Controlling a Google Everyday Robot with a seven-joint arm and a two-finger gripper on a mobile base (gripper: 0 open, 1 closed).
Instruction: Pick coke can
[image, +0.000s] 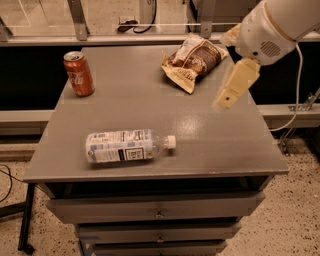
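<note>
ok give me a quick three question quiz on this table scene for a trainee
1. True or false: the coke can stands upright near the far left corner of the table.
2. Which thing lies on its side near the front edge? A) a mug B) the bottle C) a bowl
3. Fill in: the gripper hangs above the table's ____ side, as the camera sees it, well apart from the can.

Key: 1 true. 2 B. 3 right.
</note>
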